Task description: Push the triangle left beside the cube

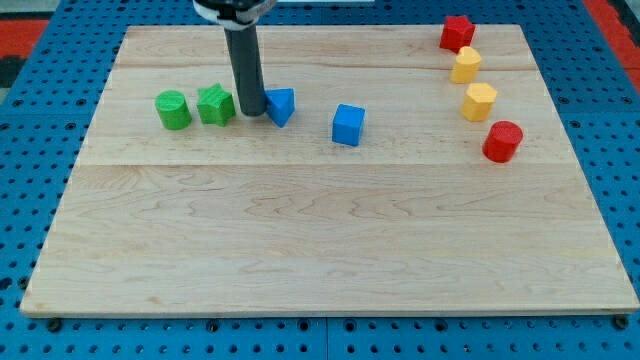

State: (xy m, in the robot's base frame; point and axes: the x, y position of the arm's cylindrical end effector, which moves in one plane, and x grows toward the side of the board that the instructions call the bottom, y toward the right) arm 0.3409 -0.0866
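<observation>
Pale wooden tabletop [330, 240], plank-jointed, resting on a blue pegboard base [30, 120]; my dark rod's top is cut off at the view's top. My tip [252, 112], a plain rod with nothing to open or clamp, sits between the green star block [216, 104] and blue triangle block [281, 105], touching the triangle's left side; blue cube [348, 124] lies to the triangle's right. Also: green cylinder [173, 109] at left; red star-like block [457, 32], two yellow blocks [466, 65] [479, 101], red cylinder [502, 141] at right.
</observation>
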